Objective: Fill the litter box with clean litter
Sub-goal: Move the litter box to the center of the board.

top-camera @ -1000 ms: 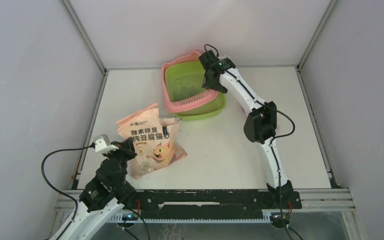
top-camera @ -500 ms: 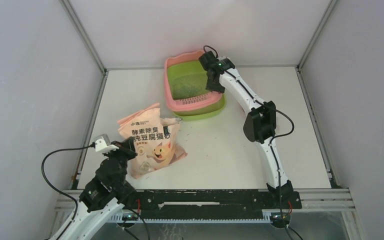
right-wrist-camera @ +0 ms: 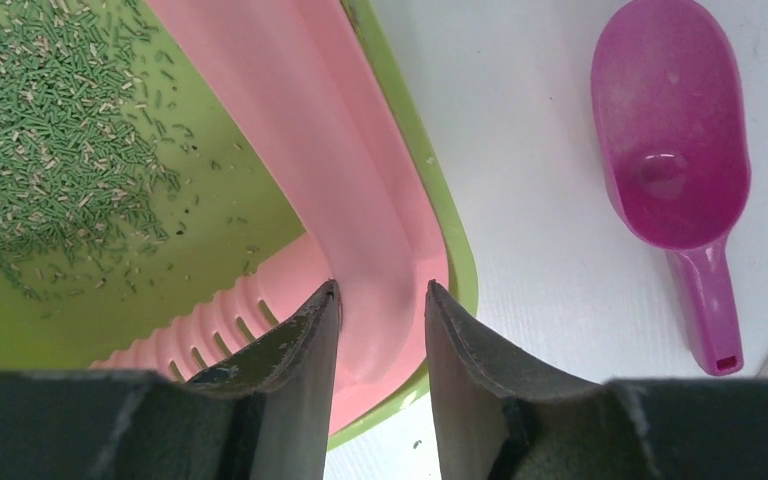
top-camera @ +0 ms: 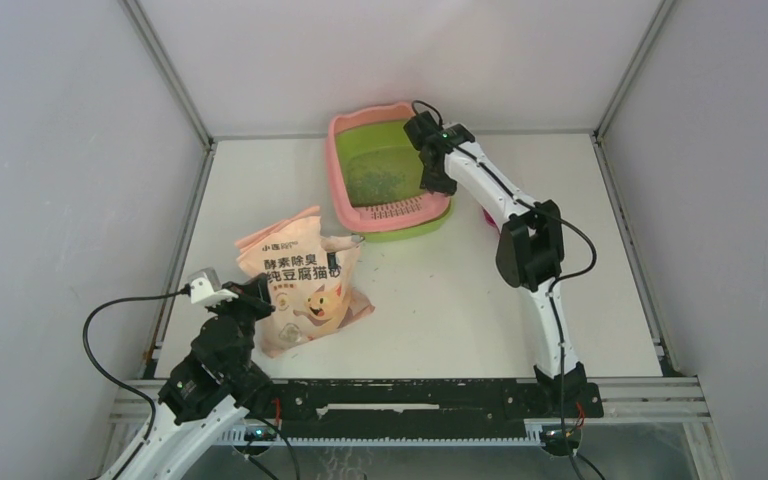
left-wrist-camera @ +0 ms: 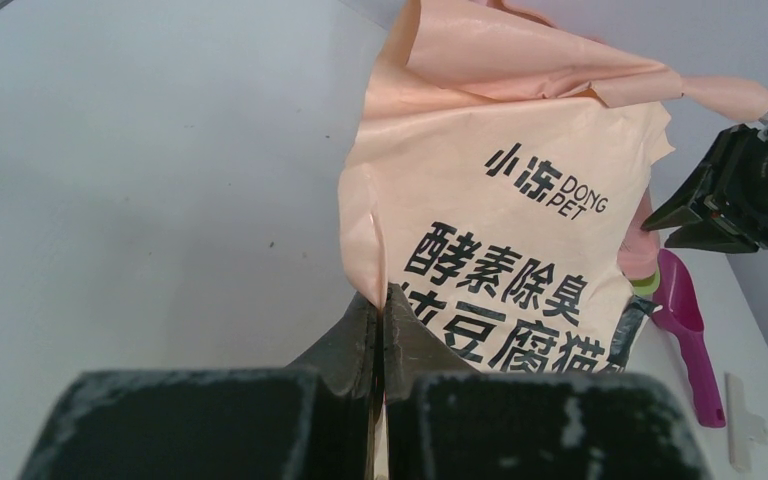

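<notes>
Progress: partly done, I judge (only a thin patch is in, so most of the filling is left).
Litter box (right-wrist-camera: 360, 180): flat on the tabletop (right-wrist-camera: 530, 150), its pink rim running between the right fingers (right-wrist-camera: 300, 330).
Litter (right-wrist-camera: 50, 130): greenish pellets on the basin floor, to the inner side of those fingers; much of the floor is bare.
Right fingers: part-way apart astride the rim; I cannot tell whether they pinch it.
Left fingers (left-wrist-camera: 355, 335): clenched on the bag (left-wrist-camera: 520, 230) edge.
Bag: top open, contents hidden.
Scoop (right-wrist-camera: 670, 130): empty, outside the rim.
</notes>
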